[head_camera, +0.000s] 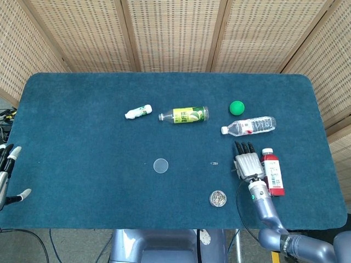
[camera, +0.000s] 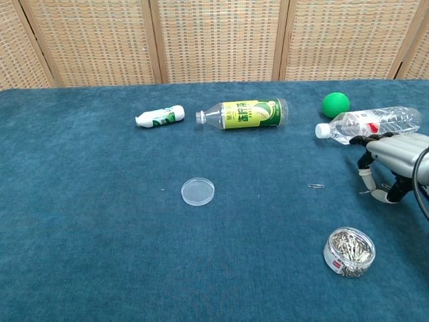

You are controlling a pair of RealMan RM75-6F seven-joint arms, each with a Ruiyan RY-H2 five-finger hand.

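Setting: woven cane screen panels behind a table [head_camera: 82, 137] covered in dark teal cloth, seen from above in the head view and from low in front in the chest view.

Right hand [head_camera: 247, 164], lower right of the head view: it is down at the cloth with its fingers curved downward, pinching a paper clip. Its fingertips lie just below the clear water bottle [head_camera: 249, 126], apart from it. In the chest view the right hand [camera: 392, 158] shows at the right edge, with another paper clip [camera: 366, 193] on the cloth under its fingers; whether a fingertip touches that clip cannot be told.

Just beside the hand, on its right in the head view: a red juice bottle [head_camera: 272, 171], lying on its side.

Lower centre-right: an open round tub of paper clips [head_camera: 218, 198], near the hand. Its clear lid [head_camera: 160, 165] lies well apart, at centre. One loose paper clip [head_camera: 214, 163] lies between lid and hand.

Upper middle: a green-labelled bottle [head_camera: 185, 115], a small white bottle [head_camera: 138, 112] and a green ball [head_camera: 236, 107], all at rest.

Left hand [head_camera: 7, 174], far left edge: off the table, fingers apart, holding nothing.

Progress, as judged: one paper clip is in the right hand's pinch; clips are still loose, the tub uncovered.
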